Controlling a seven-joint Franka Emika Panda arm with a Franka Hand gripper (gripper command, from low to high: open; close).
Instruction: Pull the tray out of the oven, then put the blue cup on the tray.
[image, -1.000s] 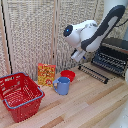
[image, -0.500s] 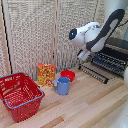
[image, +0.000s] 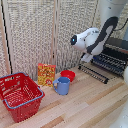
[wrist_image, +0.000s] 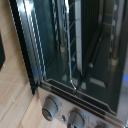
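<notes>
My wrist view alone shows the oven (wrist_image: 70, 55) interior's thin metal tray (wrist_image: 70, 45) bars (my hand's state cannot be told); the blue cup (image: 62, 85) stands well apart from the oven.

The exterior view looks slightly down across the pale wooden desk (image: 85, 105) from some way off. The wrist view sits close, facing into the black-and-silver toaster oven (wrist_image: 75, 55), which both views share (image: 112, 57).

Lab mock kitchen, robot arm (image: 95, 40), oven (image: 116, 55), woven screen (image: 40, 30)
</notes>
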